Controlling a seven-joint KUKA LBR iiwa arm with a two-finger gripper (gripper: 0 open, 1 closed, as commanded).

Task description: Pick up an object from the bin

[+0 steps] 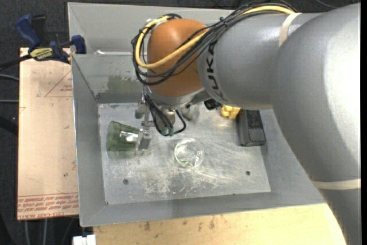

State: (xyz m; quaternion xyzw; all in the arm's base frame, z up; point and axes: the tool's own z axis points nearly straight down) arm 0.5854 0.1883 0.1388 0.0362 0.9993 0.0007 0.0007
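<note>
Gripper (143, 136) low in bin (229, 176), left side, at the mouth of a green translucent cup (119, 139) lying on its side; spread or closed, cannot tell; likely risk: the slick curved wall slips free or rolls away under an off-centre pinch.

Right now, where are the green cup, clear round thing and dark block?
green cup (117, 139): camera view, side wall.
clear round thing (188, 154): camera view, middle.
dark block (252, 129): camera view, top face.

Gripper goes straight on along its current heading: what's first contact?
Likely the green see-through cup lying on its side; the gripper is at its right end. Depth is unclear, so it may reach bare bin floor beside it.
</note>
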